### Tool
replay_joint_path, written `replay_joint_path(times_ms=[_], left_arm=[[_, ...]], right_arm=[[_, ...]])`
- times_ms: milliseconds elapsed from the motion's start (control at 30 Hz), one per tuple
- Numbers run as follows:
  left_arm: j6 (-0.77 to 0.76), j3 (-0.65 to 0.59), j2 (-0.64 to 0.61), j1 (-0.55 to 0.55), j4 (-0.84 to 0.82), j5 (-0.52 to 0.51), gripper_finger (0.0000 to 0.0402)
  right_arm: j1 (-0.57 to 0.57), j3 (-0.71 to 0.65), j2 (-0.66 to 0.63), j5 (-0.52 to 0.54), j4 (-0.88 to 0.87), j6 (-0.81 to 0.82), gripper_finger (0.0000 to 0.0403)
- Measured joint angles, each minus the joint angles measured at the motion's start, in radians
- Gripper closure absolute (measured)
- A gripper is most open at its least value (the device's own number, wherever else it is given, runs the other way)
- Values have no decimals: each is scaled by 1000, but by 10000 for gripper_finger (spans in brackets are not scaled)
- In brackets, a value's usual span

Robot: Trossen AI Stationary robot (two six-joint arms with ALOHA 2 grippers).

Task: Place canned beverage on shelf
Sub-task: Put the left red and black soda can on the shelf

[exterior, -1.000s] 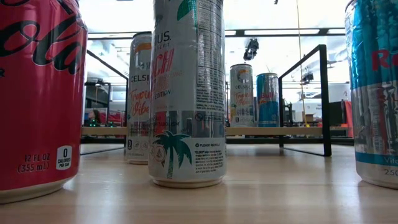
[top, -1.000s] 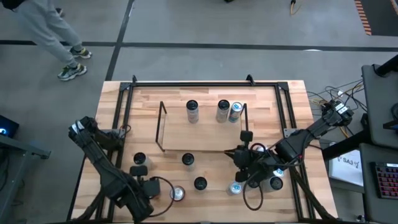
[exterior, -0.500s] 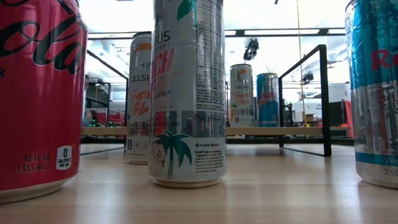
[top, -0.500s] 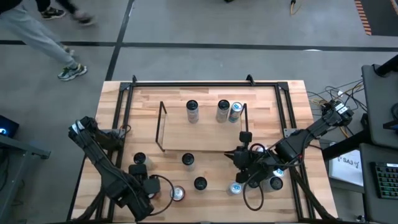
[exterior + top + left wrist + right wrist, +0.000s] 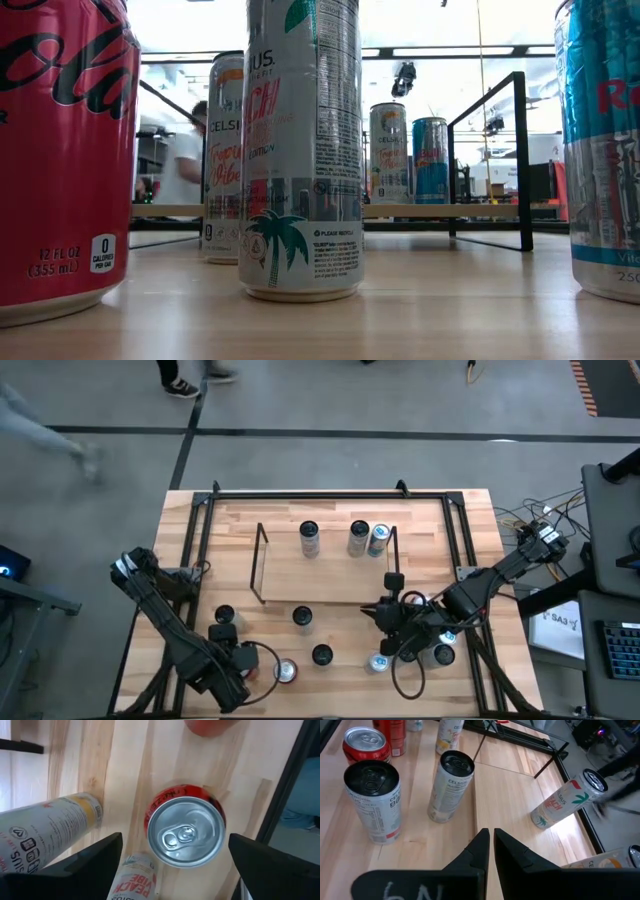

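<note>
Over the red can near the table's front edge, the left gripper is hovering with jaws spread wide, seemingly lining up a grasp, while the shelf is waiting mid-table and the right gripper is idling shut beside it.
</note>
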Motion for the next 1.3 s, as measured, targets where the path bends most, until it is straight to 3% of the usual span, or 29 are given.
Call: replay_joint_path(times_ms=[633,867,967,1100,1300], left_arm=[[-12,-153,-7,0,243,-20,55],[-34,-220,-32,0,327,-44,91],[-36,-222,-34,0,326,-37,119],[-35,-215,-37,0,304,-26,120],[-34,-123,-37,0,126,-45,120]], right_arm=[[0,0,0,0,0,0,385],[0,0,0,0,0,0,385],[0,0,0,0,0,-1,385],[0,0,0,0,0,-1,385],[0,0,0,0,-1,-11,385]])
